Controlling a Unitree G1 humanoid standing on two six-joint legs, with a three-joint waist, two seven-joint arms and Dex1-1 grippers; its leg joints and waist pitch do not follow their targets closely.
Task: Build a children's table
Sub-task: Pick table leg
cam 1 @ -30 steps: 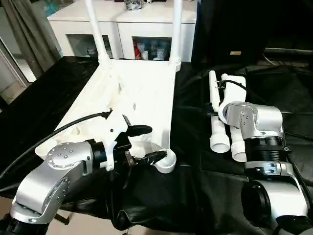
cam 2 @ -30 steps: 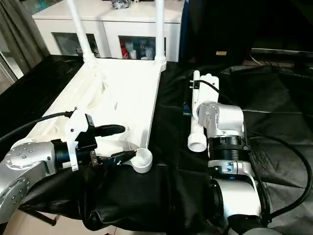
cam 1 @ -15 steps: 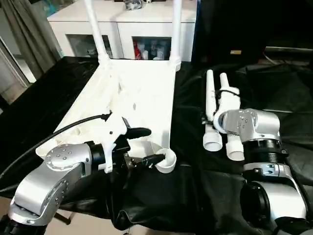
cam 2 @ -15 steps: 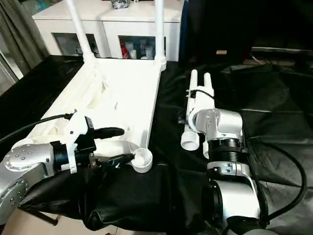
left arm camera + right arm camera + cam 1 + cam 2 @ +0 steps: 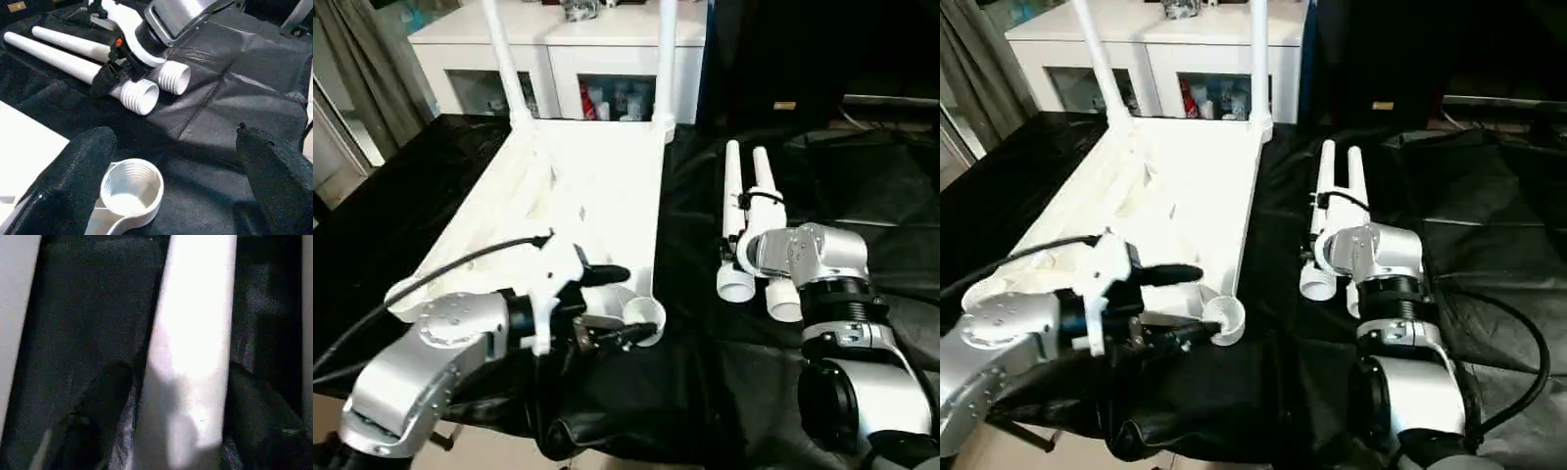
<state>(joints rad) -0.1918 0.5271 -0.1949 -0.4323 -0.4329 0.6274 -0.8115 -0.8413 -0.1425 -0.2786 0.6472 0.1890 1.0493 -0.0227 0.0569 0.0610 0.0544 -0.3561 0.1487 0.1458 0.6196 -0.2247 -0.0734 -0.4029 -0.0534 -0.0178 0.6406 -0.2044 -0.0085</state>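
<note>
Beside left gripper [image 5: 161, 181], corner socket [image 5: 132, 186] sits empty.

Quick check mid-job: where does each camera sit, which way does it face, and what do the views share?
Head eyes: look forward and down at the tabletop; both silver forearms show.
Left wrist: looks along the open left pincer past the corner socket at the loose legs.
Right wrist: close on one leg between the right pincer's fingers.
Shared: legs and black cloth.

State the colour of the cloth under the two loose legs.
Black cloth, under the white legs; clearest in the left eye view.
</note>
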